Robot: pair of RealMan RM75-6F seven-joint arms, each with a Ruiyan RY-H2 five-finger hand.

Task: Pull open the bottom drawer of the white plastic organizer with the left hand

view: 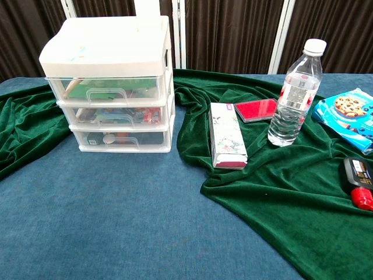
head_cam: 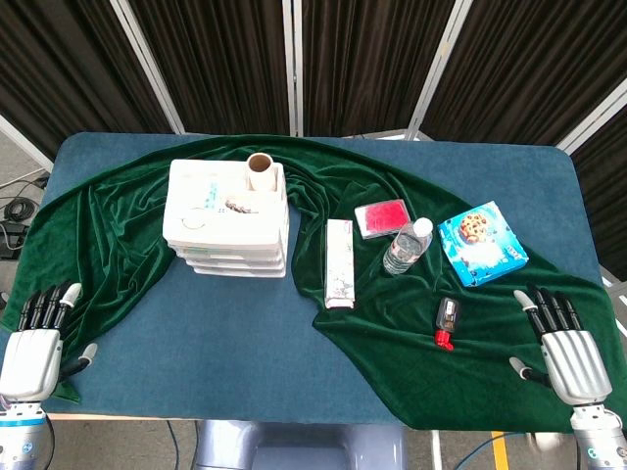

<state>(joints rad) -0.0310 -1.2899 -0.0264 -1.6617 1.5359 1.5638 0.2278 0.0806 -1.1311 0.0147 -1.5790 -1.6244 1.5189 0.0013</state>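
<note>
Nothing's started yet, as far as I can judge. The left hand (head_cam: 34, 348) hovers at the near left corner of the table (head_cam: 245, 362), fingers spread, holding nothing, well apart from the organizer (view: 113, 81). The chest view doesn't show either hand.

The organizer stands toward the far left of the table, partly on the green cloth (head_cam: 108, 235), with a roll of tape (head_cam: 261, 171) on its lid. All three drawers look closed. The bottom drawer (view: 119, 139) faces the robot, its handle (view: 109, 140) at the middle of the front.

So the next move calls for a long reach right and a bit forward, getting low to the tabletop and hooking fingertips behind that handle, then pulling straight back. The organizer looks light, so it might slide along instead of opening.

Moving right: a tall narrow box (view: 227, 137), a red case (view: 256, 109), a water bottle (view: 294, 87), a blue cookie box (view: 349, 116), and a small black bottle with a red cap (view: 360, 182). All the labels are too small to read.

The right hand (head_cam: 563, 348) hovers at the near right corner, open and empty.
</note>
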